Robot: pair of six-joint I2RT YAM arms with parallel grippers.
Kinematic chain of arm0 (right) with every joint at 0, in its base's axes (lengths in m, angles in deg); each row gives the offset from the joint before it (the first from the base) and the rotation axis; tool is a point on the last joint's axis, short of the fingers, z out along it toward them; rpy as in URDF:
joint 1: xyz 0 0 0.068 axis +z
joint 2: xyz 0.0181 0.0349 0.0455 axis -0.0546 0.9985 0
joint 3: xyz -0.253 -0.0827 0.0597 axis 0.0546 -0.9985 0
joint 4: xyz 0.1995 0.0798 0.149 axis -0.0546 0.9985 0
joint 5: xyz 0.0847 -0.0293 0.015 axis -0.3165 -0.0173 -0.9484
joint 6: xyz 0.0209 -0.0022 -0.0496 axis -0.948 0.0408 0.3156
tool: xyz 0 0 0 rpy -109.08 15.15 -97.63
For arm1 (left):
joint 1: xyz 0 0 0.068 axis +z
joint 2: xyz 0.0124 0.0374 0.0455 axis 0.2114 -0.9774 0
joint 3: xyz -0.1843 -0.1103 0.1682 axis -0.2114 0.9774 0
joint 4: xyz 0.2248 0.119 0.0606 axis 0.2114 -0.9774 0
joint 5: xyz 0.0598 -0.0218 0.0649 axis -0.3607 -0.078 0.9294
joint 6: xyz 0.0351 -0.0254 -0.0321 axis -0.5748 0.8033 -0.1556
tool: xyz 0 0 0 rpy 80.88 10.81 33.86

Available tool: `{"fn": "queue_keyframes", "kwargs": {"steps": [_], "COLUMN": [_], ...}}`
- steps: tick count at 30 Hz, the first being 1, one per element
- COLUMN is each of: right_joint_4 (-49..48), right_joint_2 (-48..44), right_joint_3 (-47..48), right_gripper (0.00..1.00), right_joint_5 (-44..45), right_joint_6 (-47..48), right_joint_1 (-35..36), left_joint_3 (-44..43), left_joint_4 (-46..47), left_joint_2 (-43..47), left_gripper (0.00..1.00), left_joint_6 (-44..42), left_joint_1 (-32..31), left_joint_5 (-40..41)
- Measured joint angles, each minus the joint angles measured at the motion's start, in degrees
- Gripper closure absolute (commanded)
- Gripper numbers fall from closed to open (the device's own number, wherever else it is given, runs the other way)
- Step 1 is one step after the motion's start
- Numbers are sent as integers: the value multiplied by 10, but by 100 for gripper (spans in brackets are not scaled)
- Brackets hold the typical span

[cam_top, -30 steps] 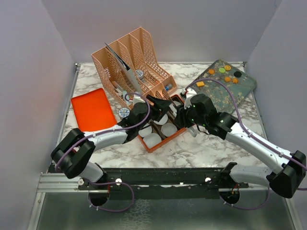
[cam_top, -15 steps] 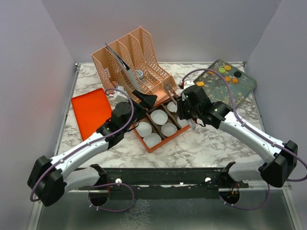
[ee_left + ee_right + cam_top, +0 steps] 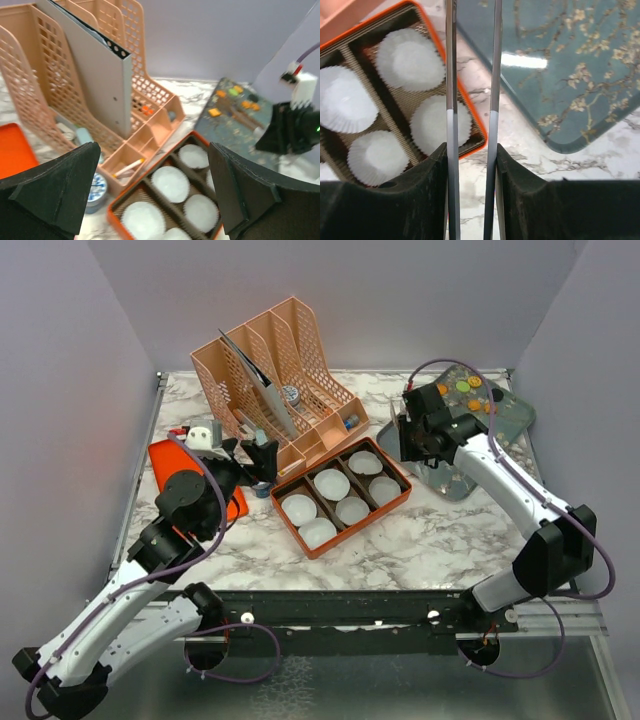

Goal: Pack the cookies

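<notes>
The cookies (image 3: 474,381) are tiny orange, green and black pieces on a dark floral board (image 3: 512,422) at the back right; they also show in the left wrist view (image 3: 233,91). An orange box (image 3: 393,502) holds several white paper cups (image 3: 351,509). My right gripper (image 3: 407,440) is shut on metal tweezers (image 3: 451,75), hovering between the box's right end (image 3: 470,112) and the board's near edge (image 3: 570,75). My left gripper (image 3: 252,460) is open and empty, left of the box (image 3: 117,202).
A peach mesh file organizer (image 3: 270,370) stands at the back left, behind the box. A flat orange lid (image 3: 180,465) lies at the left, partly under my left arm. A blue-and-white tin (image 3: 95,187) sits by the organizer's foot. Grey walls close in both sides.
My left arm pulled back to the left, off the box. My right arm swung back and right with the tweezers, from over the box toward the floral board.
</notes>
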Motion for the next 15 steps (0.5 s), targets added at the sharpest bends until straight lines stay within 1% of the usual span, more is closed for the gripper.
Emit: {"fn": "queue_keyframes", "kwargs": {"steps": [2, 6, 10, 15], "right_joint_4": [9, 16, 16, 16], "right_joint_2": [16, 50, 89, 134], "right_joint_3": [12, 33, 50, 57], "right_gripper": [62, 60, 55, 51], "right_joint_5": [3, 3, 2, -10], "right_joint_6": [4, 14, 30, 59], "right_joint_1": [-23, -65, -103, -139], "left_joint_3": [0, 24, 63, 71], "left_joint_4": [-23, -29, -31, -33], "left_joint_2": [15, 41, 69, 83], "left_gripper": [1, 1, 1, 1], "left_joint_6": [-55, -117, -142, -150], "left_joint_1": [0, 0, 0, 0], "left_joint_5": [3, 13, 12, 12]}}
